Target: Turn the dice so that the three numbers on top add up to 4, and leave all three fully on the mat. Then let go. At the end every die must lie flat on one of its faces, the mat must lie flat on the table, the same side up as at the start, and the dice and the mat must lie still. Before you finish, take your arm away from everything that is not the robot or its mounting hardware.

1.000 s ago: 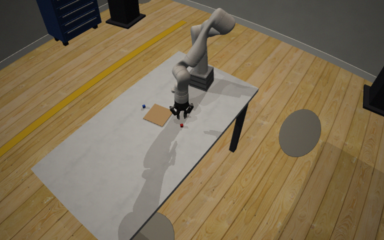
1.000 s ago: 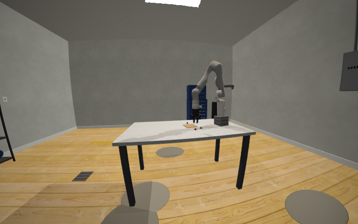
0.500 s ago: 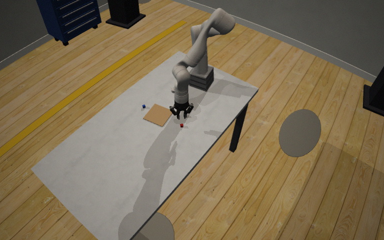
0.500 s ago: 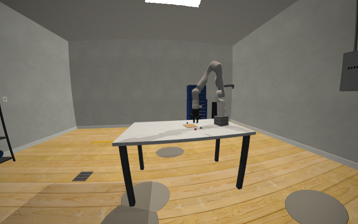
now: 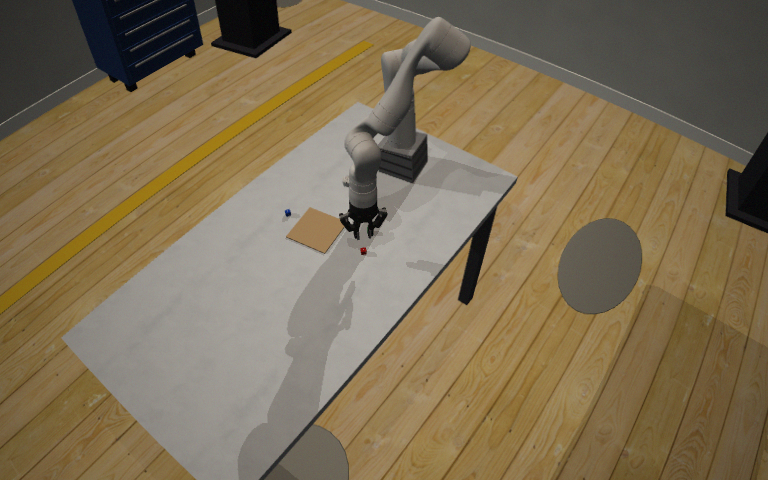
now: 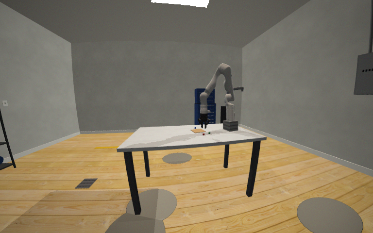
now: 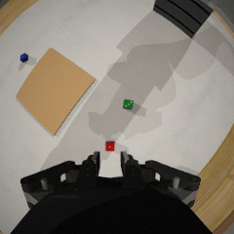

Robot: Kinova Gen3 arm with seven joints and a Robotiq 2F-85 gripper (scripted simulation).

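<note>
The tan mat [image 5: 315, 229] lies flat on the grey table, and it also shows in the wrist view [image 7: 55, 89]. No die is on it. The red die [image 5: 362, 251] lies on the table right of the mat; in the wrist view [image 7: 109, 145] its top shows one pip. The green die [image 7: 128, 103] lies further towards the robot base and is hidden in the top view. The blue die [image 5: 287, 211] lies off the mat's far left corner. My gripper [image 7: 110, 158] hovers above the table, just short of the red die. Its fingers are narrowed to a small gap with nothing between them.
The robot's dark base block [image 5: 403, 155] stands at the far end of the table, behind the dice. The table's right edge [image 5: 436, 273] runs a short way beyond the red die.
</note>
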